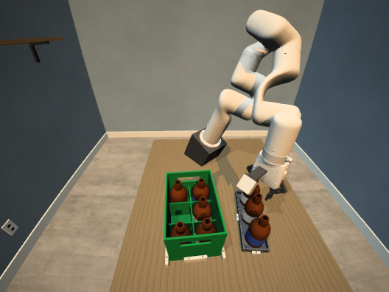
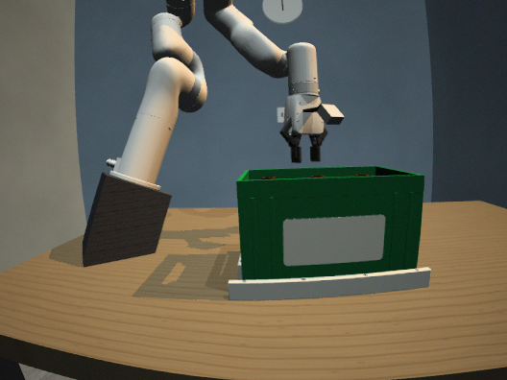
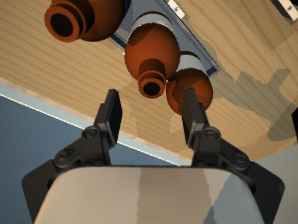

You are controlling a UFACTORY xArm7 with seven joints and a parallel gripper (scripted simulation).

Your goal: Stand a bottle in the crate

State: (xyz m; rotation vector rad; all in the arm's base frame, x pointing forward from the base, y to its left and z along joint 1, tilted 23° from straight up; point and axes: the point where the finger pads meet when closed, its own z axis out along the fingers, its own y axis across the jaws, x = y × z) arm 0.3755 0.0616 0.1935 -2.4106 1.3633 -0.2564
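I'm hovering with fingers partly spread, gripping nothing; the bottles [image 3: 151,52] are standing on the tray [image 1: 239,217] beyond the fingertips, off-centre. Descending misaligned risks toppling one.

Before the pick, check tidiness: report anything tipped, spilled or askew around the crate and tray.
Nothing stands out. Five bottles stand upright in the crate, one middle cell empty; three stand upright on the tray. The gripper hangs open above them, holding nothing.

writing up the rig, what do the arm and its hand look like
The arm has smooth, rounded cream-white links with grey bands at the joints, rising from a dark block base. The hand has a pale body, two black flat-padded fingers on screwed black linkages, and a boxy camera mount. No cables visible.
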